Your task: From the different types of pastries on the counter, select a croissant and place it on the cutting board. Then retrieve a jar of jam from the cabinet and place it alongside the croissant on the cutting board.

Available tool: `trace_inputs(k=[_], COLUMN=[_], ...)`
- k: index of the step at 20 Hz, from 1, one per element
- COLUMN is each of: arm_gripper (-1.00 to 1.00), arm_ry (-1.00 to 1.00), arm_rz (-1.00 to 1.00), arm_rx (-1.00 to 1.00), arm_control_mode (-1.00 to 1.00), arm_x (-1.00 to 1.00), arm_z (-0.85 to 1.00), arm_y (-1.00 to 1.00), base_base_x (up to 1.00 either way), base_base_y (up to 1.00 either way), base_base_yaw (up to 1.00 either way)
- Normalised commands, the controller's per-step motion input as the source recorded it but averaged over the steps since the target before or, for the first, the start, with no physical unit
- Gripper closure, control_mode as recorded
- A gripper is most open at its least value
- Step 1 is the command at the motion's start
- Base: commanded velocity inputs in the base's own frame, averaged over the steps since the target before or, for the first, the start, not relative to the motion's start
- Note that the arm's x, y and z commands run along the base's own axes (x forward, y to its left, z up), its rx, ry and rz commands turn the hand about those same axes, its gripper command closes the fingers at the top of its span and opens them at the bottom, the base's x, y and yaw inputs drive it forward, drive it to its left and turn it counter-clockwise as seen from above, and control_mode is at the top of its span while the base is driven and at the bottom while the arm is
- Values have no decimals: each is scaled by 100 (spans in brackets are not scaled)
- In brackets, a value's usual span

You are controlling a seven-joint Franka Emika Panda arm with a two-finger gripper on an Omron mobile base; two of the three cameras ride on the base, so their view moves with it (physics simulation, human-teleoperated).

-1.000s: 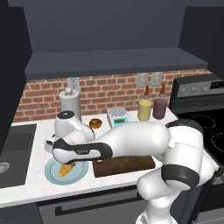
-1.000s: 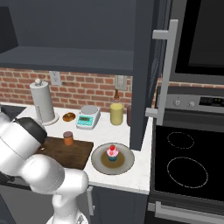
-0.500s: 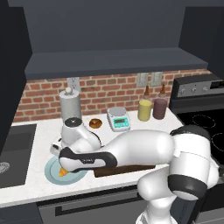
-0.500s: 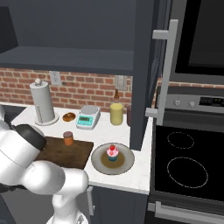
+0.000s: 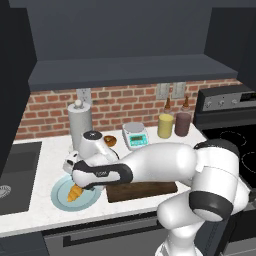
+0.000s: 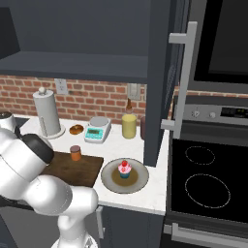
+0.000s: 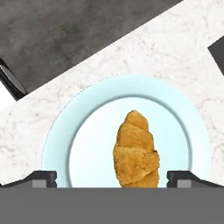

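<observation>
The golden croissant [image 7: 135,151] lies on a round light blue plate [image 7: 87,131] on the white counter [image 7: 183,61]. My gripper [image 7: 111,180] hangs just above it, open, one fingertip on each side of the pastry's near end and nothing held. From the left base the croissant [image 5: 75,192] shows just below my hand [image 5: 86,178]. The dark cutting board [image 6: 77,170] lies right of the plate, and the small orange-brown jar of jam [image 6: 75,153] stands on its far end. The donut [image 6: 76,129] and the cupcake [image 6: 125,168] sit apart. Overhead is the cabinet [image 5: 125,65].
A paper towel roll [image 5: 80,122], a scale [image 5: 135,135], a yellow canister [image 5: 165,126] and a maroon canister [image 5: 183,124] line the brick wall. The sink [image 5: 15,167] is left of the plate and the stove [image 6: 203,181] is at the right. My arm lies over the board.
My hand has drawn back up a little over the blue plate. The jaws have stayed open and nothing on the counter has moved.
</observation>
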Motion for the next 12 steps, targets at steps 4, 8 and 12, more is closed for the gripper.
trace_inputs(k=[4,8,12], arm_gripper=[-100,-100,-100], arm_ry=[0,0,0], arm_rz=[0,0,0], arm_rx=[0,0,0], arm_control_mode=[-100,-100,-100], arm_x=[0,1,23], arm_z=[0,0,0], arm_y=[2,2,8], base_base_x=[0,0,0], base_base_y=[0,0,0], base_base_yaw=[0,0,0])
